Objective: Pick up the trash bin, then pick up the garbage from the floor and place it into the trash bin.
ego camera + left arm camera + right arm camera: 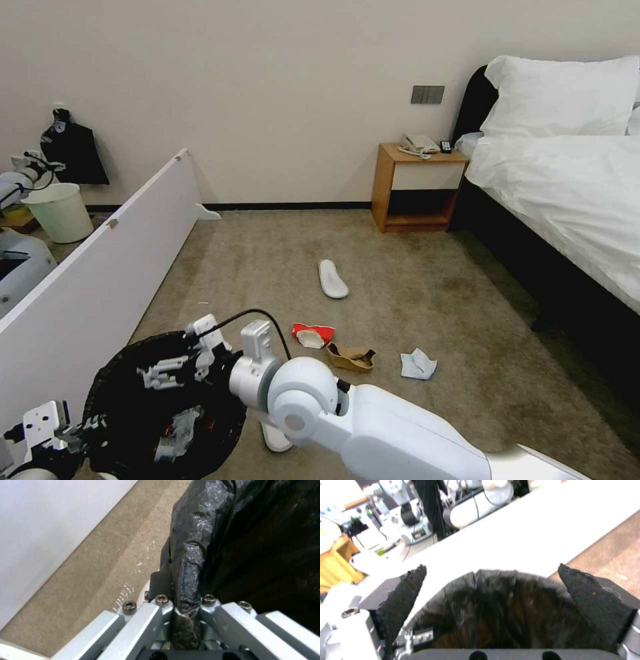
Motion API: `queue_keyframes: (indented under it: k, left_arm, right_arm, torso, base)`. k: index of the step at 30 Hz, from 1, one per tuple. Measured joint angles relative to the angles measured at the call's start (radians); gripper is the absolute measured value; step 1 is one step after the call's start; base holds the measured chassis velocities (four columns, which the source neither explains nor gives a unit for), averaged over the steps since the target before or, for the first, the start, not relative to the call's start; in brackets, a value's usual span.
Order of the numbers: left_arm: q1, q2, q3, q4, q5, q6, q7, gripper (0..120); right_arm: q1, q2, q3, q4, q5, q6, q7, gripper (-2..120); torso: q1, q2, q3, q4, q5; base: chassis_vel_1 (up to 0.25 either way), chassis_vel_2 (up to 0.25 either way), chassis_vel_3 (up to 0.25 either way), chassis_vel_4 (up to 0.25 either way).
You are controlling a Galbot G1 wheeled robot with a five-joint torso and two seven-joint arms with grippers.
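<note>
Trash bin (pixel 133 400) beneath right end effector (pixel 163 373)

Trash bin (pixel 127 400) near-left by panel (pixel 100 280); litter: carton (pixel 312 335), tissue (pixel 418 364) ahead; bed (pixel 567 193) right.

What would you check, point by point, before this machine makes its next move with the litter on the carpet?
1. Left gripper clamped on the trash bin rim: ok.
2. Right gripper over the bin mouth, fingers apart and holding nothing: ok.
3. Bin mouth unblocked: ok, litter already lies inside.
4. Litter left on the carpet: not ok; red-white carton, brown paper scrap, tissue and slipper remain.
5. Bin hanging level: cannot tell.
</note>
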Motion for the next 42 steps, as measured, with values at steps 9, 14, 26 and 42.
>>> queue_keyframes:
  k: [9,14,26,42]
  left_arm:
    - [-0.004,0.000,-0.004,0.002,0.000,0.000,-0.001,2]
    - [-0.004,-0.001,-0.005,0.002,0.001,0.000,-0.001,2]
    - [-0.002,-0.009,-0.011,0.028,0.073,-0.014,0.061,2]
    - [0.039,-0.018,0.006,0.081,0.196,-0.123,0.170,2]
  right_arm:
    - [-0.014,-0.009,0.041,0.004,-0.082,0.112,-0.054,100]
    - [-0.019,-0.009,0.063,-0.001,-0.102,0.138,-0.051,100]
    - [-0.224,-0.109,0.432,-0.018,-0.242,0.111,0.108,100]
    - [-0.843,-0.171,0.979,0.143,-0.554,0.122,-0.025,100]
  torso:
    - [0.000,0.000,0.000,0.0001,0.0000]
    - [0.000,0.000,0.000,0.0001,0.0000]
    - [0.000,0.000,0.000,0.0000,0.0003]
    - [0.000,0.000,0.000,0.0000,0.0007]
  base:
    - [0.000,0.000,0.000,0.000]
    - [0.000,0.000,0.000,0.000]
    - [0.000,0.000,0.000,0.000]
    - [0.000,0.000,0.000,0.000]
